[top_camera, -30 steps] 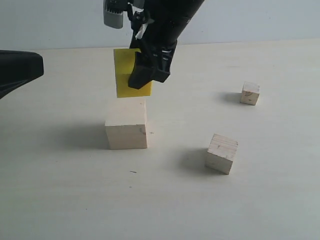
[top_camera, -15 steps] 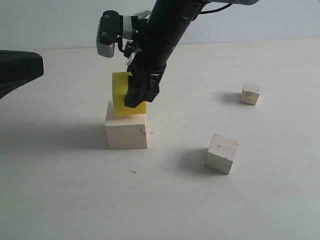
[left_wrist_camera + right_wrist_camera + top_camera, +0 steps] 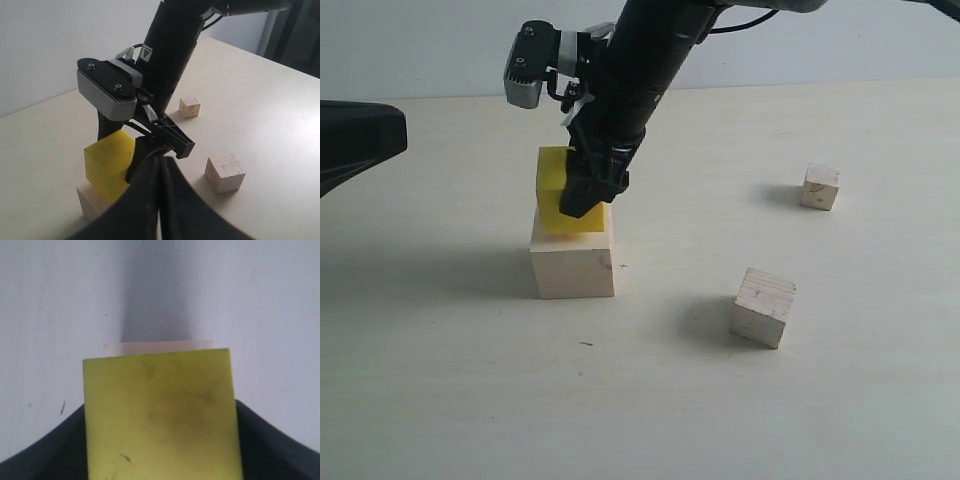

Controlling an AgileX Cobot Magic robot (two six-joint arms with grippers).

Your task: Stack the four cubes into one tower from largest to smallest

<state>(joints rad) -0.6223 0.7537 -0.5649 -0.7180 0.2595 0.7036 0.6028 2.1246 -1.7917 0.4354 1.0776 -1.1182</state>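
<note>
left of centre in the exterior view, the large pale cube stands on the table, and the yellow cube is held just above its top face, not yet set down. the right gripper reaches down from the upper middle of the frame and has the yellow cube clamped between its dark fingers; the right wrist view shows the yellow face filling the space between them, with a thin strip of pale wood showing past its far edge. the medium cube, with grain lines on top, lies lower right of centre, well apart from the large cube. the small cube sits further back toward the right edge, also alone. at the left edge of the frame the left arm shows as a dark shape, clear of the cubes. the left gripper has its two dark fingers pressed together with nothing between them.
</note>
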